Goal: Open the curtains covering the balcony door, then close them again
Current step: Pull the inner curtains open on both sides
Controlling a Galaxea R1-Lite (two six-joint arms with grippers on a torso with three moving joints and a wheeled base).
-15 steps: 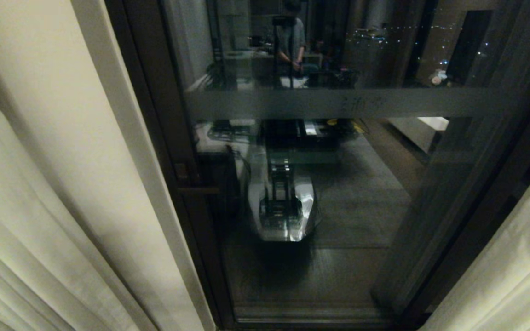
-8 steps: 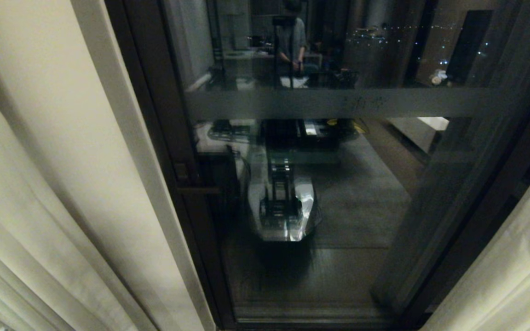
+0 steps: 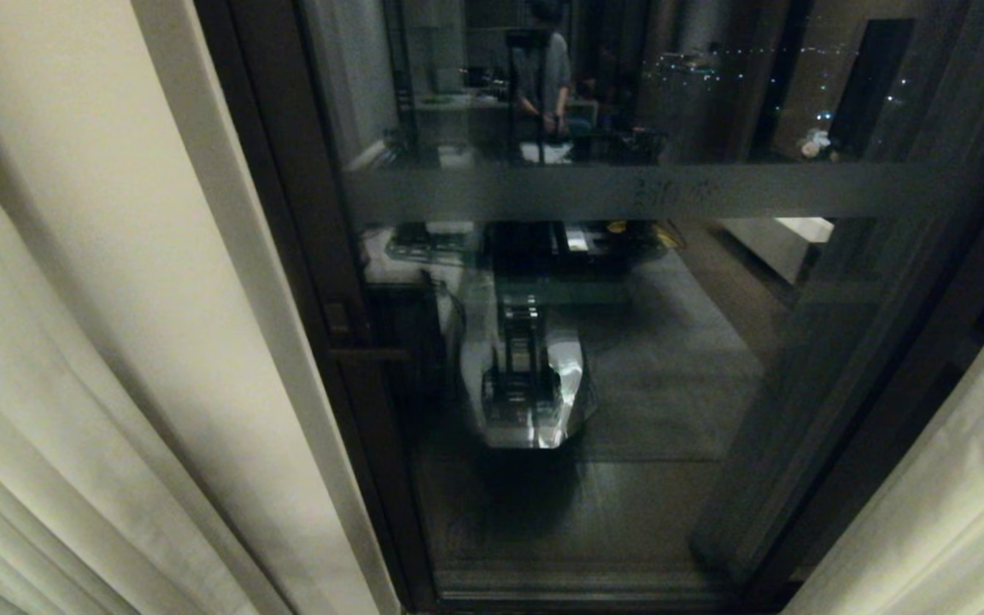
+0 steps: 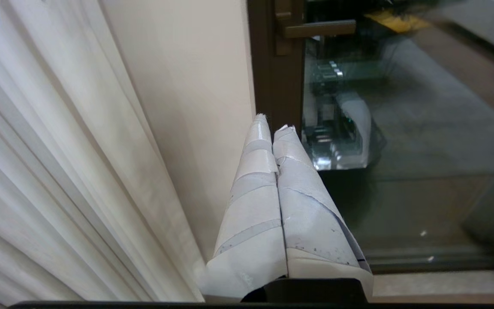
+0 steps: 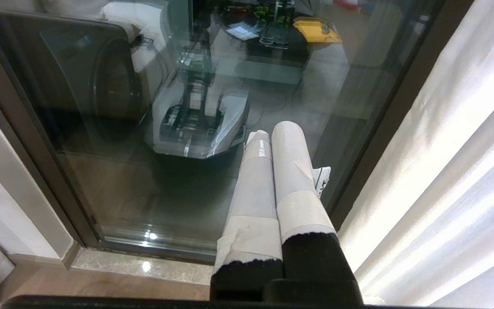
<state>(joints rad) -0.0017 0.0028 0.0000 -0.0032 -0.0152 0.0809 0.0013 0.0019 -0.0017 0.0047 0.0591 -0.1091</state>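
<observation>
A glossy pale stone sill strip [image 5: 144, 266] runs along the foot of the dark-framed glass balcony door [image 5: 101, 128]; brown wooden floor [image 5: 79, 287] lies at its 6 o'clock side.

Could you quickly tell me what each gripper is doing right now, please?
Left gripper: closed, holding nothing.
Right gripper: closed, holding nothing.

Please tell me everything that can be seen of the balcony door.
The balcony door is a tall glass pane in a dark brown frame, uncovered between the parted cream curtains. A frosted band crosses the pane horizontally. A dark handle sits on its frame, on the robot's left. The glass reflects the room and the robot. Nothing touches it; both claws are apart from it.
</observation>
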